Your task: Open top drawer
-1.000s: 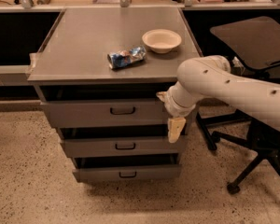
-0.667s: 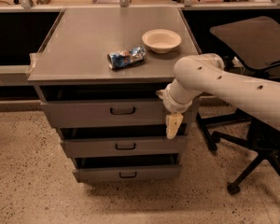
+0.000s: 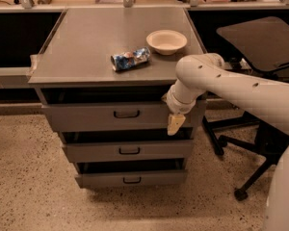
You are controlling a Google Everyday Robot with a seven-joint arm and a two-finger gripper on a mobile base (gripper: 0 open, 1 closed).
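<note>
The top drawer [image 3: 86, 118] is the widest grey front of the cabinet, just under the grey countertop [image 3: 82, 47]. Its small dark loop handle [image 3: 126, 114] sits at centre. A dark gap shows above the front. My gripper [image 3: 175, 124] hangs pointing down in front of the right end of this drawer front, about a hand's width right of the handle. It holds the top edge of the drawer front. My white arm [image 3: 231, 83] reaches in from the right.
Two narrower drawers [image 3: 129, 150] [image 3: 130, 179] lie below. A beige bowl [image 3: 166, 41] and a blue drink can [image 3: 130, 58] rest on the countertop. A black office chair [image 3: 260, 42] with its wheeled base [image 3: 241, 194] stands close at the right. Speckled floor in front.
My gripper has moved a little to the left and down, closer along the top drawer front toward the handle. The drawers and the things on top have not moved.
</note>
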